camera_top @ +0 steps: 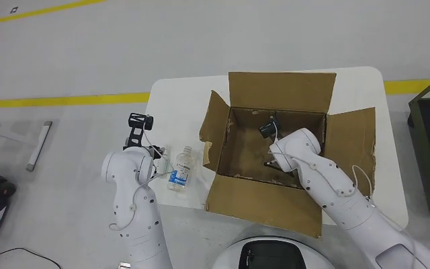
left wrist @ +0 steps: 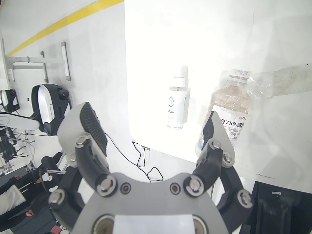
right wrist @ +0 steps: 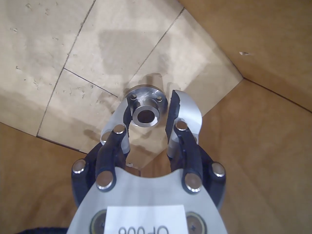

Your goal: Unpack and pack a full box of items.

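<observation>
An open cardboard box (camera_top: 265, 202) stands on the white table (camera_top: 181, 94). My right arm reaches down into it. In the right wrist view my right gripper (right wrist: 148, 98) is low over the box floor, its fingers still part-open around a small metal flange (right wrist: 145, 116) that points its hub up. A clear alcohol bottle (camera_top: 180, 168) lies on the table left of the box. My left gripper (left wrist: 150, 109) hangs open beside it, one fingertip (left wrist: 209, 127) next to the bottle (left wrist: 234, 108). A small spray bottle (left wrist: 176, 103) lies just beyond.
The box flaps (camera_top: 356, 144) stand spread outward on all sides. The table's left edge (left wrist: 126, 74) runs close to the bottles, with floor and a yellow line (camera_top: 74, 99) beyond. A metal frame (left wrist: 36, 62) and cables (left wrist: 143, 161) lie on the floor.
</observation>
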Robot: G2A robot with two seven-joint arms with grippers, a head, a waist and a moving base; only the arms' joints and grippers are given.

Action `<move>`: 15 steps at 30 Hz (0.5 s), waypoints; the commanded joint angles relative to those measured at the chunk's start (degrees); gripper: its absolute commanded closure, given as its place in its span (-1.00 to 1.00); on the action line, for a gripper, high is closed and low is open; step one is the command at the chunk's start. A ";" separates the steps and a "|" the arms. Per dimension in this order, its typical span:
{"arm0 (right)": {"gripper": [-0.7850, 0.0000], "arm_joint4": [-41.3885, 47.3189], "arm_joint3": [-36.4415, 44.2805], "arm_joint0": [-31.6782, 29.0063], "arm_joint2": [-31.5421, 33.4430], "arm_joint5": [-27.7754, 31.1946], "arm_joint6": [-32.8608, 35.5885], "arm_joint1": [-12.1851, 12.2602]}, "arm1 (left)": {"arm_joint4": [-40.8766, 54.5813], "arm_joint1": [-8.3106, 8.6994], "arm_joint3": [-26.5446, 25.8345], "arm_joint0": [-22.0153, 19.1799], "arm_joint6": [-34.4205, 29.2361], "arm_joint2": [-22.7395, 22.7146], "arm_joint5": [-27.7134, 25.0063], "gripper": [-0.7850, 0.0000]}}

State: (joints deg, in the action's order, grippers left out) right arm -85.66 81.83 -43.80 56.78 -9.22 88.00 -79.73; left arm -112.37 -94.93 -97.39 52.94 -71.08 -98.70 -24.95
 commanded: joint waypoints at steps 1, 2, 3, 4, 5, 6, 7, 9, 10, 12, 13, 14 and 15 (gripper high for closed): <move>0.09 0.44 -0.43 0.14 -0.17 0.17 0.00 -0.07 | 0.00 0.00 0.00 0.00 0.00 0.00 0.00 -1.00; 0.08 0.55 -0.62 0.26 -0.25 0.15 0.00 -0.10 | 0.00 0.00 0.00 0.00 0.00 0.00 0.00 -1.00; 0.08 0.80 -0.78 0.33 -0.32 0.21 0.00 -0.14 | 0.00 0.00 0.00 0.00 0.00 0.00 0.00 -1.00; 0.08 0.94 -0.98 0.43 -0.35 0.21 0.00 -0.15 | 0.00 0.00 0.00 0.00 0.00 0.00 0.00 -1.00; 0.09 1.06 -1.19 0.51 -0.36 0.16 0.00 -0.16 | 0.00 0.00 0.00 0.00 0.00 0.00 0.00 -1.00; 0.10 1.28 -1.35 0.58 -0.35 0.09 0.00 -0.18 | 0.00 0.00 0.00 0.00 0.00 0.00 0.00 -1.00; 0.12 1.46 -1.54 0.64 -0.35 0.08 0.00 -0.18 | 0.00 0.00 0.00 0.00 0.00 0.00 0.00 -1.00; 0.21 1.68 -1.87 0.75 -0.39 0.09 0.00 -0.18 | 0.00 0.00 0.00 0.00 0.00 0.00 0.00 -1.00; 0.28 1.70 -2.05 0.80 -0.43 0.08 0.00 -0.17 | 0.00 0.00 0.00 0.00 0.00 0.00 0.00 -1.00; 0.49 1.90 -2.22 0.93 -0.49 0.06 0.00 -0.16 | 0.00 0.00 0.00 0.00 0.00 0.00 0.00 -1.00; 0.61 1.93 -2.27 1.00 -0.52 -0.01 0.00 -0.16 | 0.00 0.00 0.00 0.00 0.00 0.00 0.00 -1.00; 0.81 2.12 -1.93 1.07 -0.48 -0.19 0.00 -0.16 | 0.00 0.00 0.00 0.00 0.00 0.00 0.00 -1.00; 0.94 2.19 -1.60 1.05 -0.45 -0.30 0.00 -0.13 | 0.00 0.00 0.00 0.00 0.00 0.00 0.00 -1.00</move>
State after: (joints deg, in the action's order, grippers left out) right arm -83.57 79.89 -42.76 56.28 -9.38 88.00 -79.88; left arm -112.37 -94.93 -97.39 52.94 -71.08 -98.70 -24.95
